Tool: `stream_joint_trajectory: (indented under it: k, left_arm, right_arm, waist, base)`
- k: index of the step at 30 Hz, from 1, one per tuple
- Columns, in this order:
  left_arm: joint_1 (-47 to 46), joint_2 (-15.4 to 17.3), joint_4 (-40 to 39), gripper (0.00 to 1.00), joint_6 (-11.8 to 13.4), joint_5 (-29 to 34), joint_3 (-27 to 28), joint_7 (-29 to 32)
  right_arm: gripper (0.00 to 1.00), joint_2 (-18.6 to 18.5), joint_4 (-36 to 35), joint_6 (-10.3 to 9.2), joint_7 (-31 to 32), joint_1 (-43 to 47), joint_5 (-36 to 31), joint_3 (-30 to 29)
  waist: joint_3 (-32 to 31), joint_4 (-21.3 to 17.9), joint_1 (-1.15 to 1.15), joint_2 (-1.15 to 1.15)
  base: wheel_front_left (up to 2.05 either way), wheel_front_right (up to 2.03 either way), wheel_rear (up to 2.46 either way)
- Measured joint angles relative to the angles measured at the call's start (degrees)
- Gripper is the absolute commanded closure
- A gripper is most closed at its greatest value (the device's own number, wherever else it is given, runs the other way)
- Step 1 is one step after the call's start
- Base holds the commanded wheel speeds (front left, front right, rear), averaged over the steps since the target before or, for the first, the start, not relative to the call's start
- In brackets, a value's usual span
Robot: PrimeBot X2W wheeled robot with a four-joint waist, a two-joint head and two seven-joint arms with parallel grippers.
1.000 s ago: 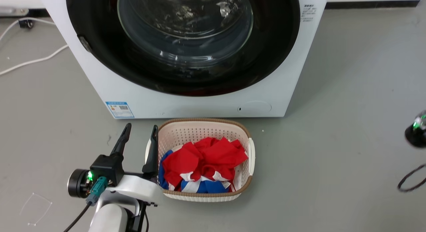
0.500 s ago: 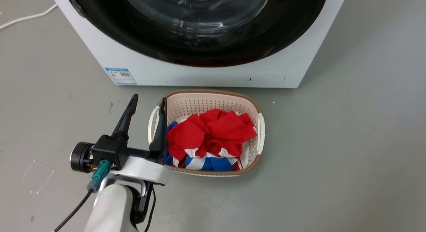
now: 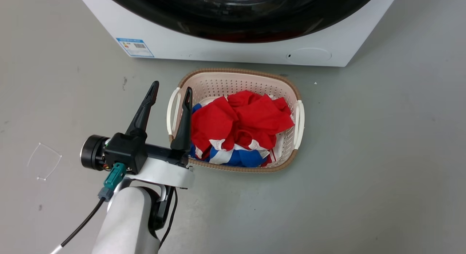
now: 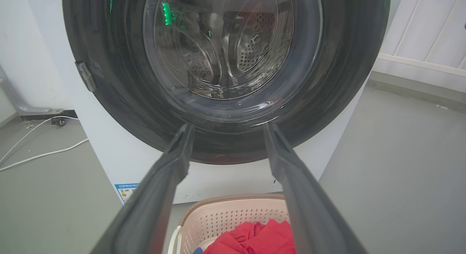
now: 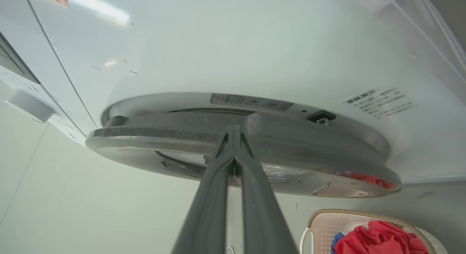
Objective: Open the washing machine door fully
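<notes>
item: large round glossy black washing machine door [image 4: 225,64] with a clear bulging glass window, hung on a white front-loading washing machine [image 3: 218,51].
door location: far centre of the scene, facing near. in the right wrist view its rim stands slightly off the white front, so it reads as barely ajar and well short of fully open.
right gripper [image 5: 233,135]: two long dark fingers clenched together, tips at the edge of the door's rim, probably to draw that edge outward. cannot tell whether they pinch the rim.
left gripper [image 3: 172,87]: released, fingers spread, holding nothing. it hangs near left, likely parked clear of the door's swing.
basket: cream perforated plastic laundry basket [image 3: 236,71] of red and blue clothes [image 3: 236,122], on the grey floor just near the machine, low beneath the door.
</notes>
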Motion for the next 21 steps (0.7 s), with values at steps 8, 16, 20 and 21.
stream_joint_trajectory:
  k: [8, 16, 20, 21]
  left_arm:
    - [-1.06, -0.54, -0.33, 0.0, -0.22, 0.25, -0.85, 0.0]
    - [-1.9, -1.07, -1.2, 0.0, -0.32, 0.6, -1.22, 0.0]
    - [-1.98, -1.23, -1.3, 0.0, -0.31, 0.71, -1.27, 0.01]
    - [-1.98, -1.23, -1.29, 0.0, -0.32, 0.71, -1.24, 0.0]
  right_arm:
    - [1.0, 0.56, 1.71, 0.0, 1.49, -4.68, -2.74, 1.66]
    - [1.0, 0.85, 3.11, -0.01, 5.41, -9.48, -4.86, 3.01]
    - [1.0, 1.35, 3.04, -0.01, 9.32, -9.66, -5.02, 3.83]
    - [1.0, 1.45, 3.0, -0.01, 10.23, -9.6, -5.03, 3.92]
  waist:
    - [2.61, 1.27, 0.0, 0.0]
    - [5.03, 2.03, 0.0, 0.0]
    - [5.29, 2.01, 0.0, 0.0]
    - [5.24, 1.96, 0.0, 0.0]
  base:
    - [0.0, 0.0, 0.0]
    - [0.0, 0.0, 0.0]
    - [0.0, 0.0, 0.0]
    - [0.0, 0.0, 0.0]
